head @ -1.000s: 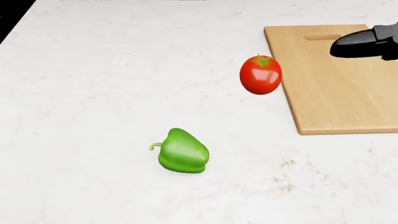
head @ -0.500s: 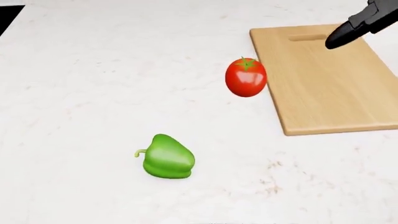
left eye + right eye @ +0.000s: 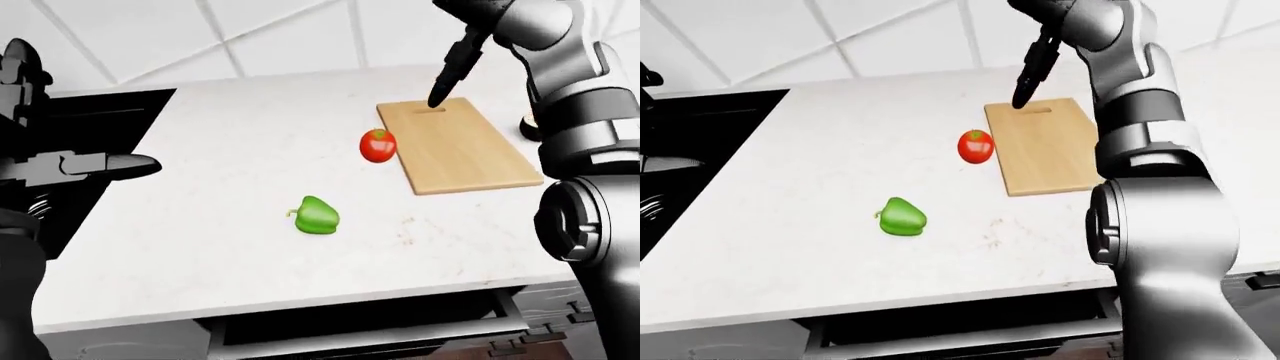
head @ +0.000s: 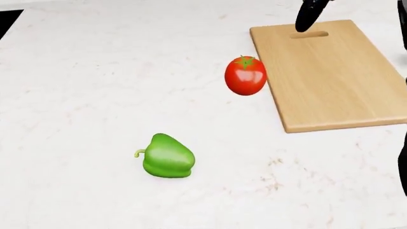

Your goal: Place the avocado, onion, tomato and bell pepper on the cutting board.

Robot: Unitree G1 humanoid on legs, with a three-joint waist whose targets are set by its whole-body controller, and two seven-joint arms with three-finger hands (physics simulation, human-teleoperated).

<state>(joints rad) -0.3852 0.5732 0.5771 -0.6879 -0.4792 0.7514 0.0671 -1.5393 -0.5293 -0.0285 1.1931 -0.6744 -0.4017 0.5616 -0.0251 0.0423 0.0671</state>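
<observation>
Left-eye view: right hand is hanging over cutting board, grip unreadable; tomato below-left of it, likely next, needing a descent. Bell pepper farther.

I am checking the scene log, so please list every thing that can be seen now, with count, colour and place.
tomato: one, red, on the counter just left of the board, not on it.
bell pepper: one, green, on the counter, lower left of the tomato.
cutting board: one, light wood, upper right of the head view, nothing on it.
counter: one, white marble.
dark round thing: one, right of the board, partly hidden, cannot tell what.
right hand: dark, raised over the board's top end, holding nothing.
left hand: dark, at the left edge of the left-eye view, holding nothing.
</observation>
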